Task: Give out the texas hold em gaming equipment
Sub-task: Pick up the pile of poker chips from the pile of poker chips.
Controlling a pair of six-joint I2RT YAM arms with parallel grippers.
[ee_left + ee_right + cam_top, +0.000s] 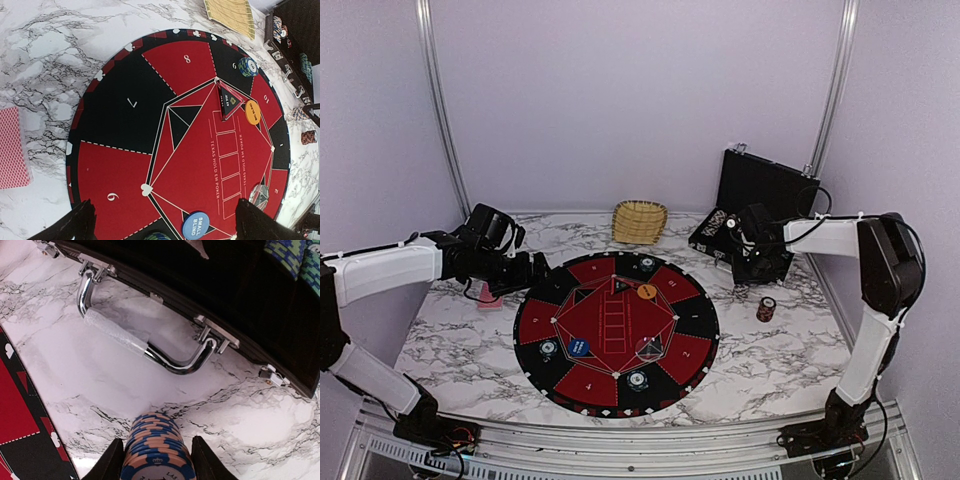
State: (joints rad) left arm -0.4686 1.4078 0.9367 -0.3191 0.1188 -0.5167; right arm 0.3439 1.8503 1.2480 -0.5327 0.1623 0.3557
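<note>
A chip stack (155, 432) between the right gripper's (157, 447) fingers, near the case handle (131, 341), is shown only by its wrist view; clamping cannot be told. The left gripper (164, 205) is held spread apart.

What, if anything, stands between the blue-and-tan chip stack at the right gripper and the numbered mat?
Nothing visible. Bare marble table runs from the chip stack, which sits between the fingers of the right gripper, to the edge of the mat.

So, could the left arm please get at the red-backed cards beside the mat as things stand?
Probably yes: the left tool hangs open right beside the cards, which lie flat with nothing on or against them.
</note>
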